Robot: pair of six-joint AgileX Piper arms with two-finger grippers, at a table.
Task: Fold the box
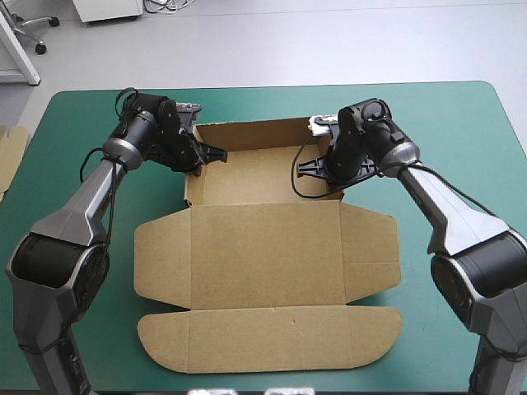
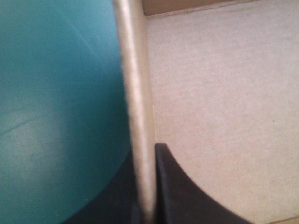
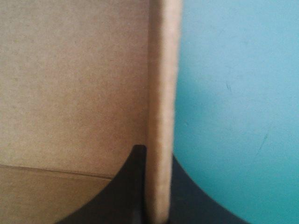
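The brown box (image 1: 263,247) lies in the middle of the teal-green table, its far part raised into a tray with back and side walls, its near panels and rounded lid flap flat. My left gripper (image 1: 200,153) is shut on the tray's left wall (image 2: 138,107), one black finger (image 2: 182,191) inside, one outside. My right gripper (image 1: 323,164) is shut on the right wall (image 3: 162,107), with a black finger (image 3: 124,186) inside the tray. Both wrist views show the wall's edge running straight ahead between the fingers.
A strip of more brown board (image 1: 10,152) shows at the table's left edge. Bare teal-green cover (image 1: 461,140) lies to the right of the box and along the far edge.
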